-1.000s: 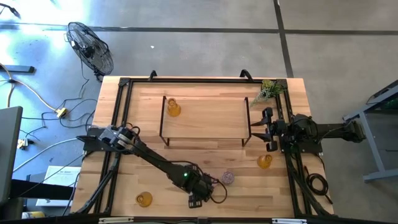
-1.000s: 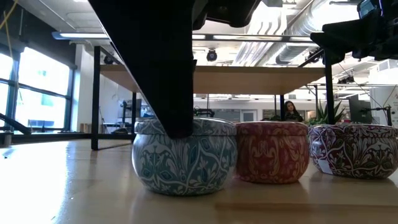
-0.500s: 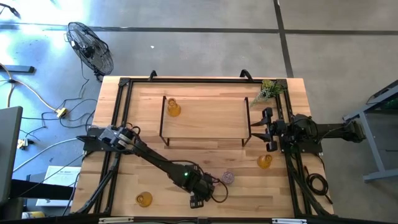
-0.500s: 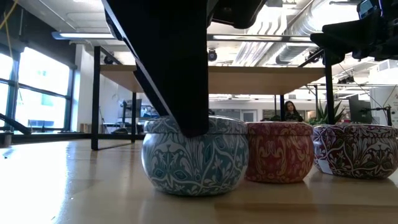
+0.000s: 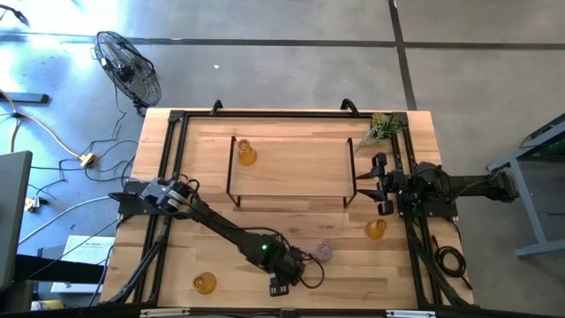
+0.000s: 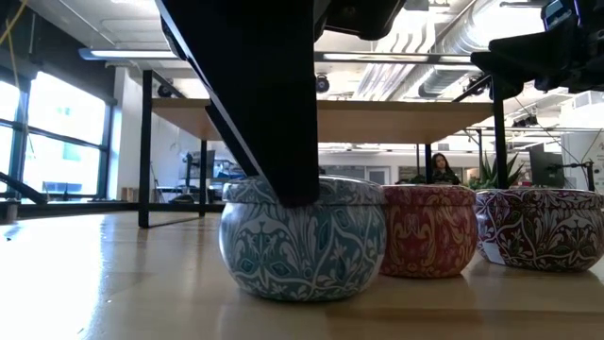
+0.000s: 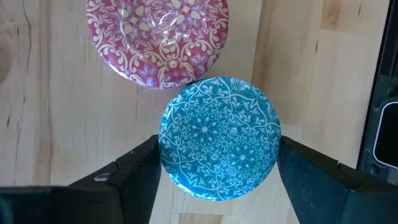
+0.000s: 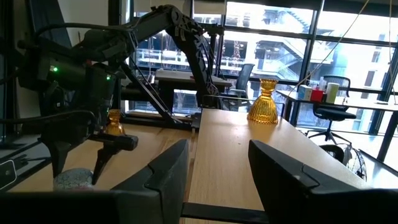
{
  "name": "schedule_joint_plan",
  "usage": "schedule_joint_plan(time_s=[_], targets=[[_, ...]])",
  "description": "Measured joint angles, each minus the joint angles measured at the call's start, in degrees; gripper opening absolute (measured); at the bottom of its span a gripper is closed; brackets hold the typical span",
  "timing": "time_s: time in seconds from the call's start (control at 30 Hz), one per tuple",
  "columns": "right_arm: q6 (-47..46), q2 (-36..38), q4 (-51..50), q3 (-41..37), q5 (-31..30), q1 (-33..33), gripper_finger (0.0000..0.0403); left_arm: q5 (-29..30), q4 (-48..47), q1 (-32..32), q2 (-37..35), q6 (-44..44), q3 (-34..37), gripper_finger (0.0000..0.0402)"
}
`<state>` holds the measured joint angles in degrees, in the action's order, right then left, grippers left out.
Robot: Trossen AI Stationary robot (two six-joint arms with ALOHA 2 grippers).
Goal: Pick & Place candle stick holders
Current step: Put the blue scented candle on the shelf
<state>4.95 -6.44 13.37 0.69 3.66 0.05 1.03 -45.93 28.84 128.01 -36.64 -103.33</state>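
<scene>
The blue candle stick holder [image 7: 217, 137], squat and round with a patterned lid, stands on the table near its front edge. My left gripper [image 7: 219, 148] is down over it, part open around it. The pink holder [image 7: 163, 37] stands right against it and the purple one [image 6: 538, 227] a little further right. Amber glass holders stand at the front left [image 5: 205, 283], at the right [image 5: 376, 230] and on the wooden rack [image 5: 246, 155]. My right gripper [image 8: 214, 180] waits open at the table's right side, holding nothing. My left gripper has the blue holder between its two fingers, one finger [image 7: 134, 171] on each of two opposite sides of the round wall just under the lid's rim [image 7: 165, 149]. The fingers come steeply from above. The holder stands upright, its base [image 6: 302, 288] on the table.
A wooden rack [image 5: 291, 172] on black legs stands in the middle of the table. A green plant sprig [image 5: 381, 129] lies at the far right corner. Bare wood stretches across the front left of the table.
In the low view my left gripper's finger has shifted toward the table's right edge. The blue holder has slid that way along the table with it, staying upright. The pink holder beside it has been nudged the same way.
</scene>
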Motion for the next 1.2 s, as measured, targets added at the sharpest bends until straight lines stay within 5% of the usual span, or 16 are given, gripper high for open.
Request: schedule_joint_plan(time_s=[0.5, 0.73, 1.2], targets=[[0.0, 0.01, 0.0, 0.0, 0.0, -0.01, 0.0165, 0.6, 0.99, 0.07, 0.0, 1.77, 0.07, 0.0273], [0.0, 0.02, -0.31, 0.0, -0.01, 0.0, 0.0165, 1.1, 0.88, 0.09, 1.12, 1.73, 0.44, 0.0326], [0.0, -0.42, -0.43, 0.0, -0.14, 0.0, 0.0165, -0.22, 2.9, -0.35, 1.57, 4.32, 0.15, 0.0335]])
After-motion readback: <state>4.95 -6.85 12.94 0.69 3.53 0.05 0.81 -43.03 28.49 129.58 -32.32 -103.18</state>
